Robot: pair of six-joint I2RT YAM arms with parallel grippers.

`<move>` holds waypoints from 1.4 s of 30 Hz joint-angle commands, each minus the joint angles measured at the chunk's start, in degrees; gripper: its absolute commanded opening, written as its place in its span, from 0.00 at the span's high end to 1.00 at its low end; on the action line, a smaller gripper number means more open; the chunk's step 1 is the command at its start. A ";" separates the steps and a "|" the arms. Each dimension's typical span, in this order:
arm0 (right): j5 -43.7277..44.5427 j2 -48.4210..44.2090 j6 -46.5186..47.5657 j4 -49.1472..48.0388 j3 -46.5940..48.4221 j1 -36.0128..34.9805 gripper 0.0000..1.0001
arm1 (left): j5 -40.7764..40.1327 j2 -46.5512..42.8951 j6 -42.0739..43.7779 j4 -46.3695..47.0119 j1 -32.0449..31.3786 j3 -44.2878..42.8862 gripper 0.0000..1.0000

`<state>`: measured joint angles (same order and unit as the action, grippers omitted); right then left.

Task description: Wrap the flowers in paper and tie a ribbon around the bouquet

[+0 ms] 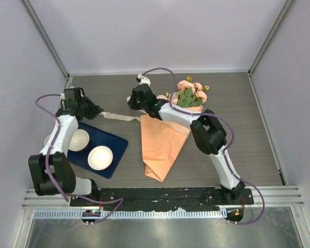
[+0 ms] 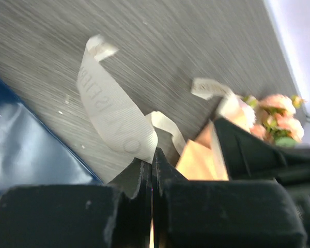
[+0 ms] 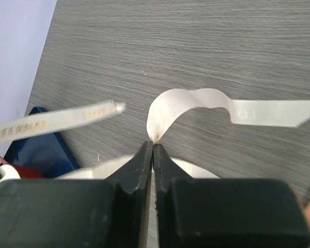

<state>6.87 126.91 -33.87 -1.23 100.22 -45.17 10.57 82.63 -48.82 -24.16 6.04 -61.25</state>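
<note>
The left jaws are shut tight on the long cream-white cloth ribbon (image 1: 121, 117), and the right jaws are just starting to open on it. It goes around the orange paper-cone bouquet (image 1: 163, 142), with its ends to the left.

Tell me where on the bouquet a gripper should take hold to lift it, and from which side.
Probably the narrow near end of the bouquet, where the paper tapers toward its tip, taken from above with the jaws across the taper. The cone lies flat on the table, favouring a top approach; the flowers at the wide far end would crush, and the right arm crosses there.
</note>
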 commanded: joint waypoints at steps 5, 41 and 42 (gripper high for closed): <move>-11.62 0.55 -7.79 13.27 12.28 0.69 0.49 | 3.93 -13.88 6.44 -2.12 -9.81 2.54 1.00; -18.45 -72.77 6.27 37.28 -51.52 29.44 0.21 | 33.45 9.41 10.32 2.54 -47.99 -13.65 0.08; -19.43 -72.60 4.27 35.53 -53.36 29.09 0.21 | 33.55 7.39 10.15 2.54 -42.66 -9.97 0.07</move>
<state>-2.39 56.82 -28.56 40.34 49.76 -14.98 37.43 100.73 -40.01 -20.16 -47.92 -77.65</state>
